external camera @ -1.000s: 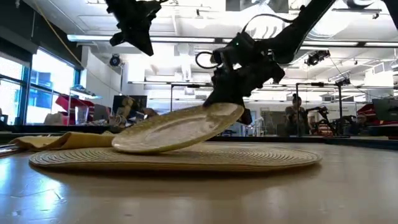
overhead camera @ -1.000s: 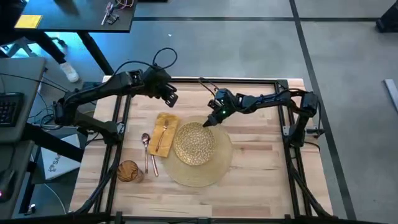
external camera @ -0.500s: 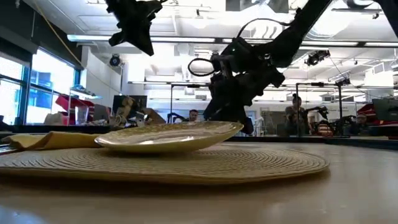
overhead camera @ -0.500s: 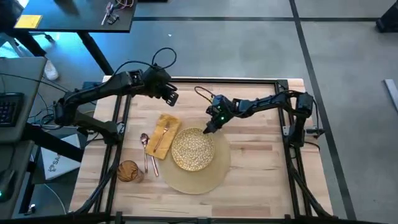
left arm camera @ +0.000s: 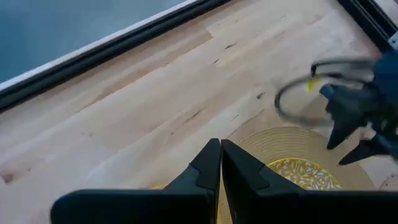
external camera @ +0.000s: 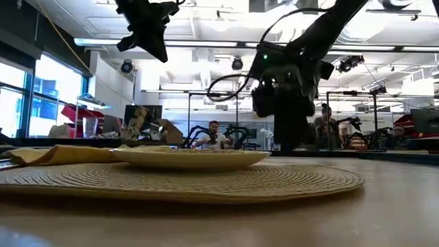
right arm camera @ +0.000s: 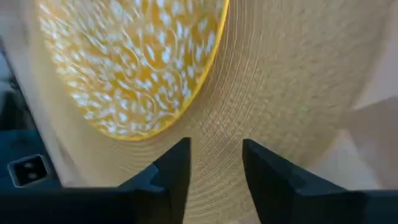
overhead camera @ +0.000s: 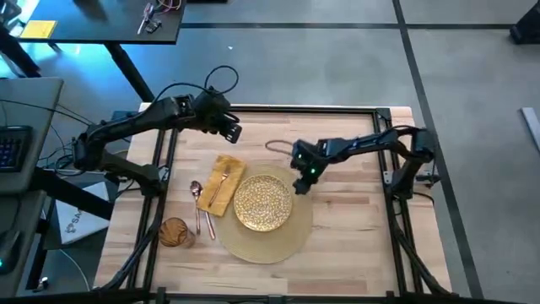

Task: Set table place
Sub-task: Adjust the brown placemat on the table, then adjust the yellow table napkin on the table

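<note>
2 grippers are seen above the table (overhead camera: pixel 354 236). The right gripper (overhead camera: pixel 300 186) is held just beside the gold plate (overhead camera: pixel 263 203), at the plate's rim on the side toward the right arm's base, and above the straw-coloured mat (overhead camera: pixel 278 245). Its fingers (right arm camera: pixel 174 168) are parted by a narrow gap with nothing between them; mat weave is seen through the gap in the right wrist view. In the low view the plate (external camera: pixel 188 158) is seen lying flat on the mat (external camera: pixel 274 180), clear of the right gripper (external camera: pixel 291 140).

Away from the right gripper, beyond the plate, the mustard napkin (overhead camera: pixel 221 183) is spread on the wood with 1 piece of cutlery (overhead camera: pixel 221 180) on it. Just beyond the napkin, a spoon (overhead camera: pixel 198 203) is laid, and the amber tumbler (overhead camera: pixel 174 231) stands farther off.

The left gripper (overhead camera: pixel 234 129) is held high, near the far rail, above the napkin's far side. Its fingers (left arm camera: pixel 208 171) are pressed together, gripping nothing.
</note>
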### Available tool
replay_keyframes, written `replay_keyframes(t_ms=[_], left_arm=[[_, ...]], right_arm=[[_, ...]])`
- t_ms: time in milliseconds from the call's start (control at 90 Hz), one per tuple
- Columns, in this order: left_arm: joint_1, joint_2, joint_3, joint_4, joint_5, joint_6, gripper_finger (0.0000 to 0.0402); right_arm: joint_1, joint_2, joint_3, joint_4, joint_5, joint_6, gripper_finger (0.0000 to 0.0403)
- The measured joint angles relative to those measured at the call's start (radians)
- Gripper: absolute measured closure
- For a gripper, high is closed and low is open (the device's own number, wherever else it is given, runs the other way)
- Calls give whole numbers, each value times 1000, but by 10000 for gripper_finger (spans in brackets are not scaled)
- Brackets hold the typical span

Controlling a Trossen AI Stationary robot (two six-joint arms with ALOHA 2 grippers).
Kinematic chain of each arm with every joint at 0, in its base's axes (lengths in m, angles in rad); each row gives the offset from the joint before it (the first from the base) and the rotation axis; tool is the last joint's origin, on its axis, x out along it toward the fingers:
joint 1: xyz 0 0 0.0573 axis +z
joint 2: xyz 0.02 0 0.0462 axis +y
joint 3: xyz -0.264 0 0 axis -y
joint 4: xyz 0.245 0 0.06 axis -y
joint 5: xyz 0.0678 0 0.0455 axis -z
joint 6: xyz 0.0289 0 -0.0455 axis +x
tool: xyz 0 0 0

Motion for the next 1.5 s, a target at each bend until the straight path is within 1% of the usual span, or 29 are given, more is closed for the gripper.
replay_keyframes(t_ms=[67, 189, 233, 278, 433, 511, 578, 689, 833, 922, 1044, 1111, 1200, 1278, 1344, 1422, 1500], left_arm=[[0, 2, 0, -26, -18, 0, 402], [-1, 24, 0, -102, -36, -1, 402], [-1, 36, 0, -131, -37, -1, 402], [-1, 50, 0, -148, -34, -1, 402], [-16, 128, 0, -159, 12, -1, 402], [-40, 169, 0, -158, 17, -1, 402], [-70, 204, 0, -158, 43, 17, 402], [-145, 253, 0, -158, 128, 65, 402], [-284, 306, 0, -148, 238, 63, 394], [-375, 352, 0, -151, 267, -6, 371], [-463, 438, 0, -149, 335, -205, 316], [-489, 486, 0, -128, 363, -322, 280], [-512, 540, 0, -48, 376, -447, 233], [-521, 576, 0, -8, 374, -538, 205], [-525, 596, 0, 3, 343, -608, 193], [-530, 607, 0, -15, 314, -667, 190], [-541, 607, 0, -19, 241, -706, 194]], right_arm=[[-10, 11, 0, 1, 34, 0, 323], [-52, 13, 0, -45, 213, 42, 376], [-84, 8, 2, -59, 224, 70, 391], [-122, 3, 2, -70, 230, 87, 398], [-237, -24, 1, -130, 251, 102, 393], [-275, -50, 0, -173, 239, 58, 395], [-297, -86, -1, -212, 232, 13, 397], [-320, -157, 0, -274, 182, -62, 397], [-324, -230, 0, -293, 180, -170, 388], [-324, -244, 0, -285, 179, -227, 380], [-324, -238, 0, -287, 179, -290, 368], [-321, -235, 0, -288, 179, -321, 363], [-321, -235, 0, -290, 175, -340, 358], [-321, -235, 0, -303, 175, -340, 357], [-321, -235, 0, -313, 175, -340, 357], [-317, -235, 0, -326, 175, -328, 357], [-312, -235, 0, -334, 170, -305, 357]])
